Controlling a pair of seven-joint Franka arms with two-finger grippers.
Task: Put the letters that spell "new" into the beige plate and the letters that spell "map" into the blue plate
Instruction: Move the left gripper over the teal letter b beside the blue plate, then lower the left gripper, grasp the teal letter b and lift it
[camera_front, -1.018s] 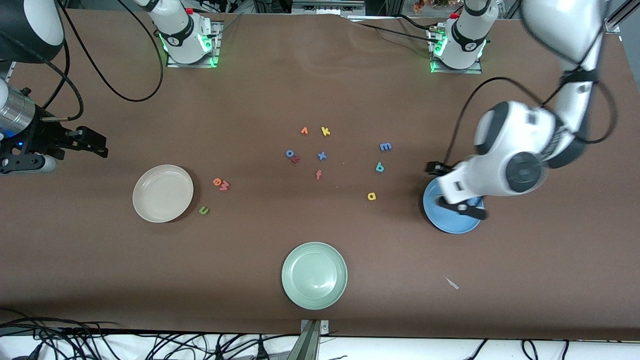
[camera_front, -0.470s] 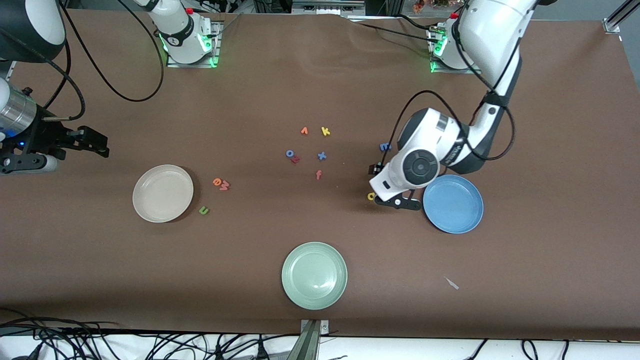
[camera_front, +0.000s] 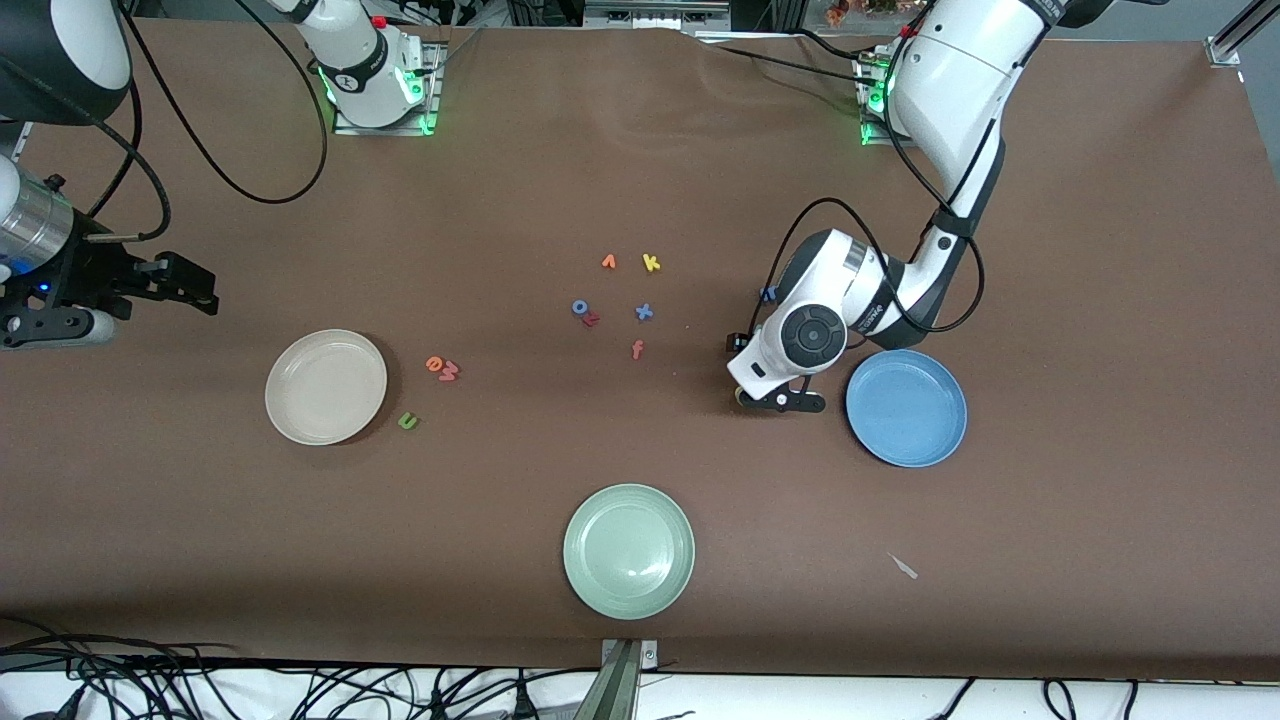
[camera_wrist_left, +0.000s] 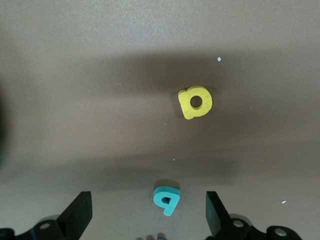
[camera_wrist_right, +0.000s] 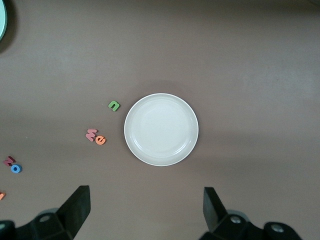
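Observation:
My left gripper (camera_front: 785, 403) hangs open over the table beside the blue plate (camera_front: 906, 407). In the left wrist view the teal p (camera_wrist_left: 166, 198) lies between the open fingers of the left gripper (camera_wrist_left: 148, 215) without touching either, and the yellow a (camera_wrist_left: 195, 102) lies a little past them. The blue m (camera_front: 768, 294) peeks out beside the left wrist. My right gripper (camera_front: 190, 287) waits open over bare table near the beige plate (camera_front: 326, 386). Beside that plate lie the orange e (camera_front: 434, 364), red w (camera_front: 448, 373) and green n (camera_front: 407, 421). Both plates hold nothing.
A pale green plate (camera_front: 629, 550) sits near the front edge. Mid-table lie an orange v (camera_front: 608, 262), yellow k (camera_front: 651, 263), blue o (camera_front: 579, 307), red z (camera_front: 591, 319), blue x (camera_front: 644, 312) and orange f (camera_front: 637, 349).
The left arm has swung from above the blue plate toward the middle of the table, ending over the teal p and yellow a. The right arm has not moved.

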